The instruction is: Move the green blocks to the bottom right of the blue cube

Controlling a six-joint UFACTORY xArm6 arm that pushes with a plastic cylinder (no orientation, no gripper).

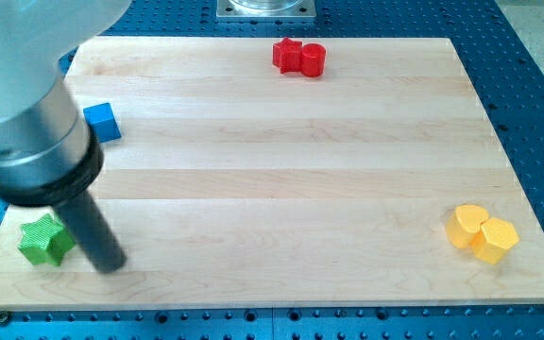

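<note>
A green star-shaped block (45, 239) lies near the view's bottom left corner of the wooden board (281, 179). My tip (111, 264) rests on the board just right of the green star, close to it or touching it. A blue cube (102, 122) sits at the view's left edge, above the star and partly behind the arm's grey body (26, 132). Only one green block shows; the arm hides part of the board's left side.
Two red blocks (299, 57), a star shape and a cylinder, touch each other at the view's top centre. Two yellow blocks (481, 232) sit together at the view's bottom right. A blue perforated table (536, 57) surrounds the board.
</note>
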